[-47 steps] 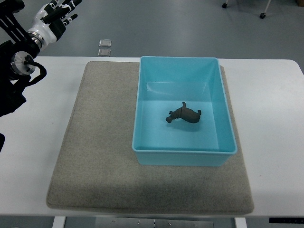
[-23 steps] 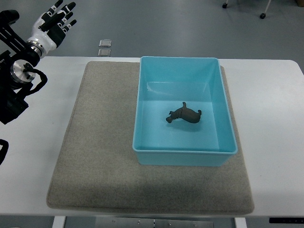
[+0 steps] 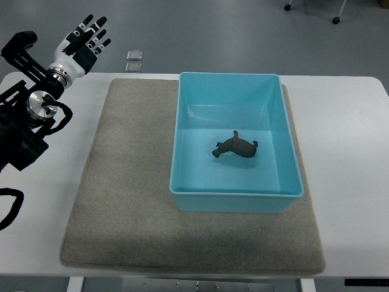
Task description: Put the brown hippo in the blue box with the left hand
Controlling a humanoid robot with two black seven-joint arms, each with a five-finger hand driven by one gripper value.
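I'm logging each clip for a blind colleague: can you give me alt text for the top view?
A brown hippo lies inside a blue box on a grey mat covering a white table. The left hand, fingers spread and empty, hangs at the table's far left corner.

One camera looks steeply down from the robot's side (no second view) over the white table.

The brown hippo lies inside the blue box, near the middle of its floor. The box sits on a grey felt mat spread over the white table. The left hand hovers at the table's far left corner, fingers spread, holding nothing.
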